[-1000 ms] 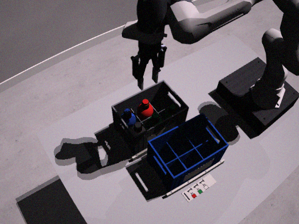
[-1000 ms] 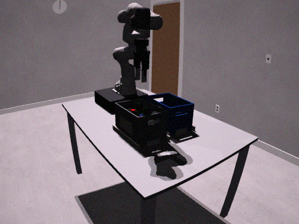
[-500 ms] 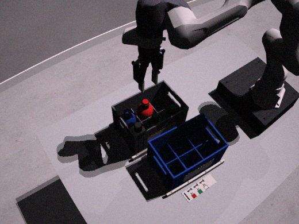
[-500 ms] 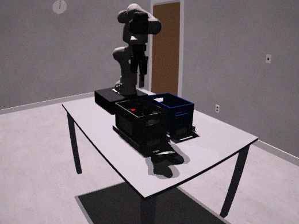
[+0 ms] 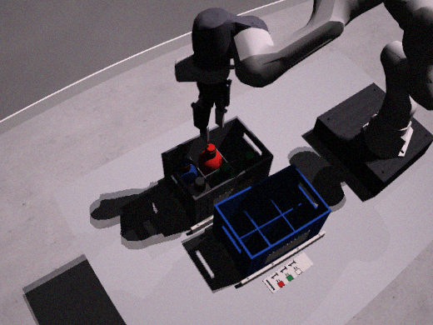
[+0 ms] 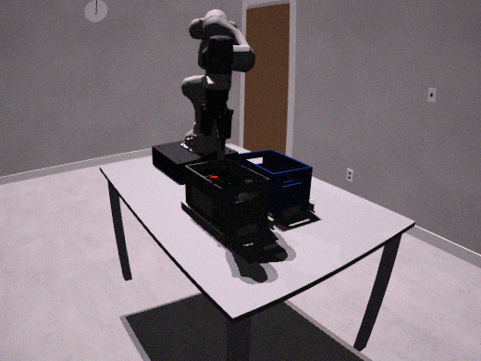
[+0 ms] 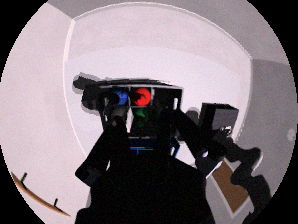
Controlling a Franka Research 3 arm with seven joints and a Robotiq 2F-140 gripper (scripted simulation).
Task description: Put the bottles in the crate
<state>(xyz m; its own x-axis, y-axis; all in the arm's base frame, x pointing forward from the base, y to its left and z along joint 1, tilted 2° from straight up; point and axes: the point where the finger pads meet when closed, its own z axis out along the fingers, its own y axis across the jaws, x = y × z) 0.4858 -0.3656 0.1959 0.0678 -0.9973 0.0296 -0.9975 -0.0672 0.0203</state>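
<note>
A black crate (image 5: pixel 208 201) (image 6: pixel 217 204) holds several bottles: a red-labelled bottle (image 5: pixel 210 158) (image 6: pixel 213 177) (image 7: pixel 141 98), a blue-labelled bottle (image 5: pixel 189 171) (image 7: pixel 120 98), green-labelled bottles (image 5: pixel 225 168) and a dark one (image 5: pixel 200 183). My gripper (image 5: pixel 212 127) (image 6: pixel 216 138) hangs above the black crate, near the red-labelled bottle, just over the crate's rim. Its fingers are partly open with nothing between them. The blue crate (image 5: pixel 254 186) (image 6: pixel 291 178) stands empty next to the black one. The pick list (image 5: pixel 288 272) lies beside the blue crate and shows a red and a green mark; the counts are too small to read.
The arm's black base block (image 5: pixel 358 125) (image 6: pixel 168 157) sits behind the crates. Both crates rest on the table. The table edge runs close in front of the black crate in the exterior view.
</note>
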